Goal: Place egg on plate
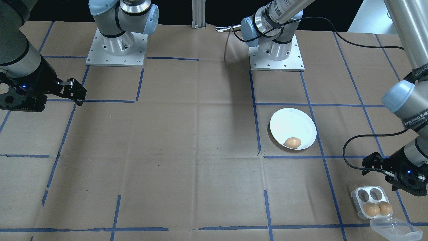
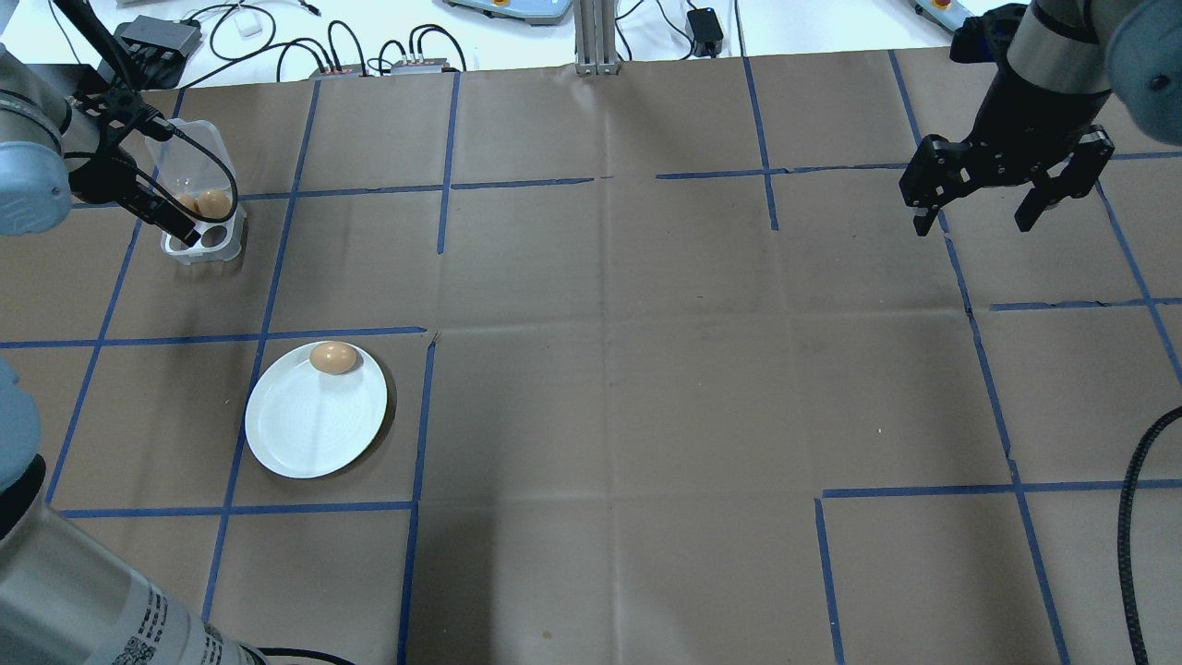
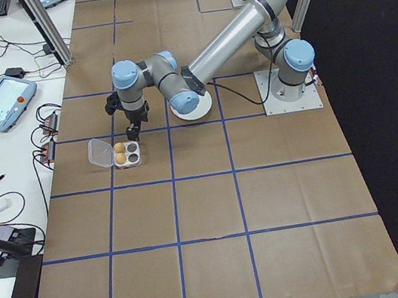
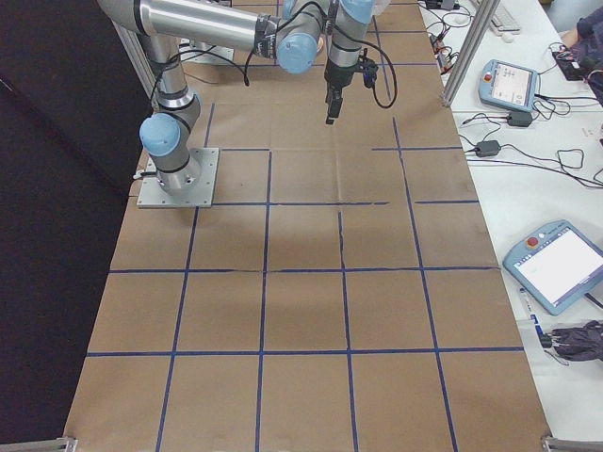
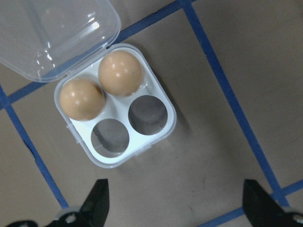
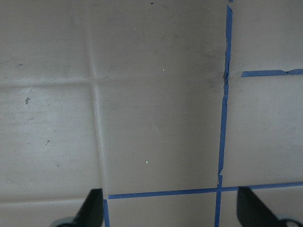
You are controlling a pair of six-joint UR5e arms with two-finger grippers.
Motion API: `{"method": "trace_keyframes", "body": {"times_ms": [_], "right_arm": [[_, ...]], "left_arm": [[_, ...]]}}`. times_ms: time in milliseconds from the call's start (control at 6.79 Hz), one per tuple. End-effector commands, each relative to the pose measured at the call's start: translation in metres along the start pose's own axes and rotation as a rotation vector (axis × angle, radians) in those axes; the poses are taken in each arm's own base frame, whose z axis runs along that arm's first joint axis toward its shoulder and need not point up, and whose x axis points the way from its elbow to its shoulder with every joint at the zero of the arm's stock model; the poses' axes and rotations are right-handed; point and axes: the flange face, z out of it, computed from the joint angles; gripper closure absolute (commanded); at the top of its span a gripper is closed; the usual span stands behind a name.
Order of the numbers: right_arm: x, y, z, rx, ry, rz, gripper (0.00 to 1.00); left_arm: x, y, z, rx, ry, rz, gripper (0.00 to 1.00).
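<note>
Left wrist-mounted view: two eggs (image 5: 100, 85) remain in tray (image 5: 116, 111); fragile, smooth, grip gently across the middle. Both arms' jaws stand open, empty.

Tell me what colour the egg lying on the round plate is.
Light brown; the smooth oval egg on the plain white round plate shows best in the overhead exterior view.

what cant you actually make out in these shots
- Plate, exterior left view: mostly hidden behind the left arm's elbow; its egg does not show there.
- Egg tray, overhead view: the left gripper and cable cover its left side.
- Tray lid, front-facing view: cut off by the bottom edge.
- Plate and tray, exterior right view: not visible behind the arms.
</note>
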Motion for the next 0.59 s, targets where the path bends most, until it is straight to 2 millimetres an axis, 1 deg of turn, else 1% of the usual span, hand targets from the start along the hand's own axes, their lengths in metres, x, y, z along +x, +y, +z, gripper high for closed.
{"method": "trace_keyframes", "body": {"times_ms": [0,147,294,442], "right_arm": [[0.0,0.0,0.0,0.0,0.0,0.0,0.0],[0.0,0.0,0.0,0.0,0.0,0.0,0.0],[0.0,0.0,0.0,0.0,0.0,0.0,0.0],[0.0,0.0,0.0,0.0,0.0,0.0,0.0]], "left_arm": [[-0.035,-0.016,0.023,0.009,-0.009,0.219,0.03],[-0.041,-0.021,0.028,0.008,-0.003,0.325,0.04],[-0.041,-0.021,0.031,0.007,0.001,0.421,0.04],[-0.039,-0.02,0.037,0.004,0.011,0.474,0.04]]}}
